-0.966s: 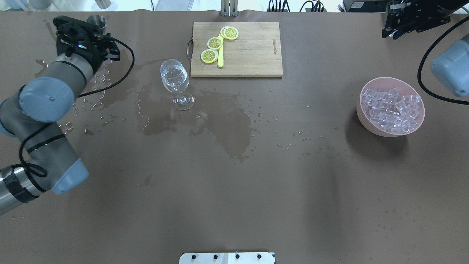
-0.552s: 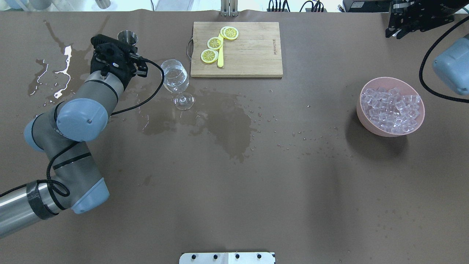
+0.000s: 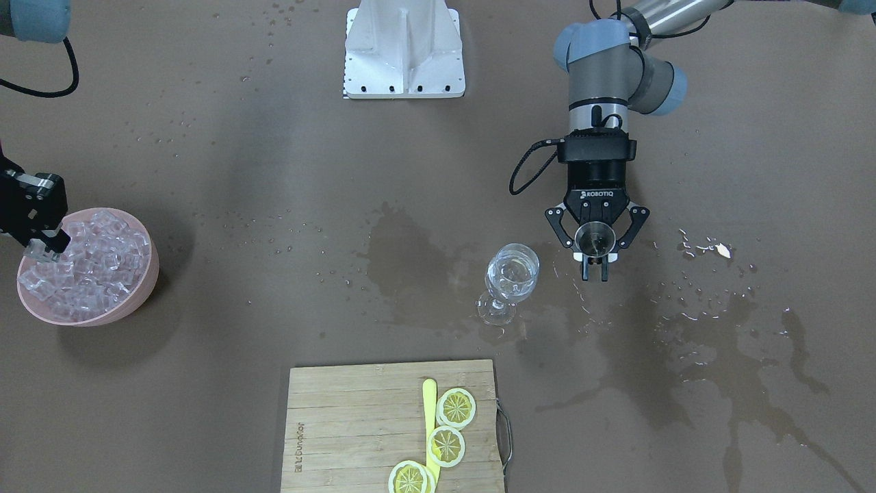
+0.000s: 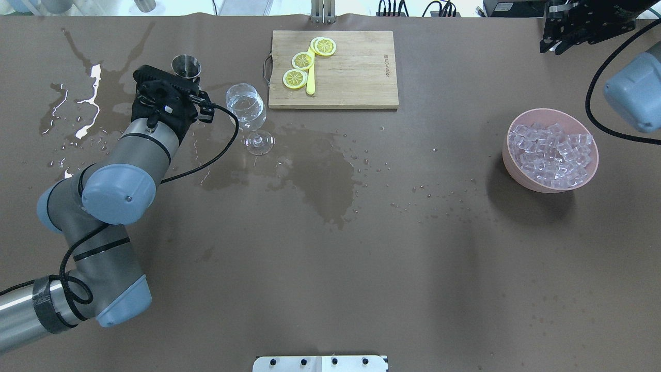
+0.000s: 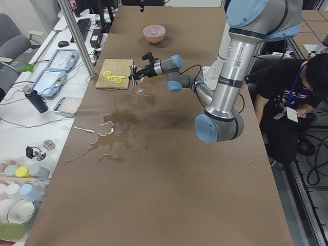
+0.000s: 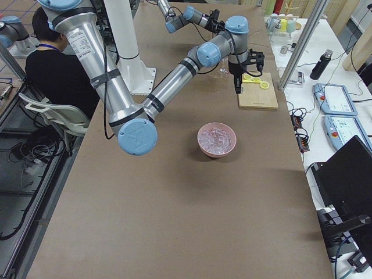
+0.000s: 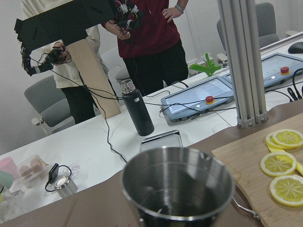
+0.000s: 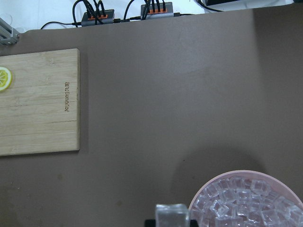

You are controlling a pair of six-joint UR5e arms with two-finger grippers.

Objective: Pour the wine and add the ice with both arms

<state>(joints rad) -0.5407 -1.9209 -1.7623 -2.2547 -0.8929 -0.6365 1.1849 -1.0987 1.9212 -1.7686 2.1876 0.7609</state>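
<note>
Ok so, starting nearest the robot: the white base block sits at the table edge. Just past it comes the left arm, bent and reaching forward on its own side. In the middle of the brown table there's a big dark wet patch, with more splashes off to the left. The left gripper has its fingers clamped on a small metal cup, held upright. The wrist cam shows a dark inside, and honestly I can't tell how much is in it. Just beside it, not touching, stands the wine glass, upright on the wet spot, with the wine sitting clear in its bowl. Over on the right side is the pink bowl, heaped with ice. The right gripper hangs raised near that bowl's rim, fingers closed on one ice cube. Furthest back is the cutting board with four lemon slices and a yellow stick lying on it.
</note>
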